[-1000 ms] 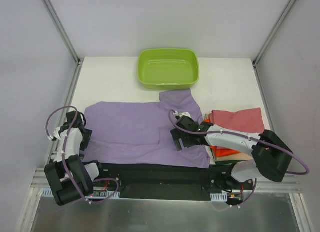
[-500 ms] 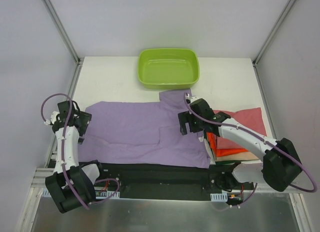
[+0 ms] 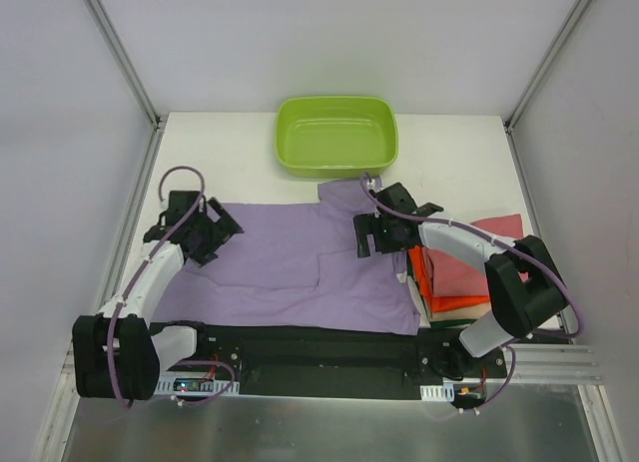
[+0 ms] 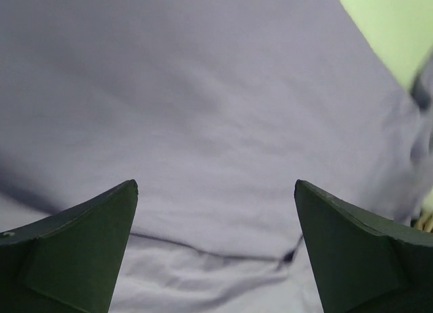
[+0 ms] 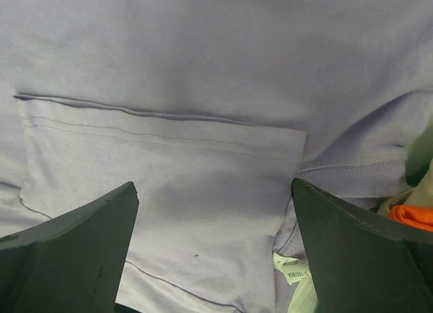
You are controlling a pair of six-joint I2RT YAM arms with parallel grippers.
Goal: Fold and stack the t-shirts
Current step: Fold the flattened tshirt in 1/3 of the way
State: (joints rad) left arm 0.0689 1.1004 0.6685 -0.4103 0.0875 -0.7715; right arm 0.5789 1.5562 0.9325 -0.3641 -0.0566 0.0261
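The lilac shirt (image 3: 290, 262) lies spread flat across the near middle of the table (image 3: 230, 153), between the two arms. Its right edge reaches the stack (image 3: 454, 300) of folded shirts, where a rose shirt (image 3: 479, 252) sits on top and an orange shirt (image 3: 431, 282) shows beneath it. We judge the lilac shirt to be light, limp and easily dragged: thin cotton that will sag and crease wherever it is unsupported, so it wants two holds at once, well apart, along one edge. A pinch at a doubled place should bite better than one on a single layer in the middle of the cloth. The stitched hem (image 5: 162, 140) of the sleeve (image 5: 155, 211) folded in over the body looks like such a place, as does a corner. The left gripper (image 3: 212, 237) hangs over the shirt's far-left corner and the right gripper (image 3: 371, 240) over its right part, near the folded sleeve. Both have their jaws spread wide with nothing between them but cloth below. The fabric is matte and smooth with soft shallow wrinkles, and a small white label (image 5: 289, 272) pokes out at its edge. The stack is a neat pile of soft rectangles. Behind them stands a rounded, glossy green tub (image 3: 336, 135), hard plastic against all this softness.
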